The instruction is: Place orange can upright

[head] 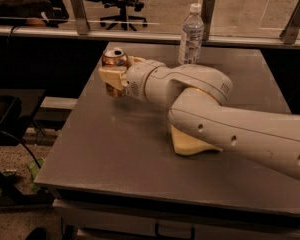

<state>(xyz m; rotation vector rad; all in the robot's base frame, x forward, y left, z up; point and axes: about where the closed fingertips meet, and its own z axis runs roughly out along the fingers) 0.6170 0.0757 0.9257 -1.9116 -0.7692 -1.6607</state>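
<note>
while it stands upright, orange can (114,59) between the jaws, gripper (113,79) pinching it, by far-left of table (115,154)

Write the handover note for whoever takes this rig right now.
Tool: shut on the orange can, near the far-left corner of the table.
Orange can: upright in the grip, pull-tab end up. Whether its base touches the table cannot be told.
Nearby: a water bottle stands at the far edge, to the can's right. A yellow pad lies mid-table, partly under the arm.
Done: can gripped and upright.
Left: make sure the can rests on the table, lowering it if needed, open the tool, then back away without tipping it.
</note>
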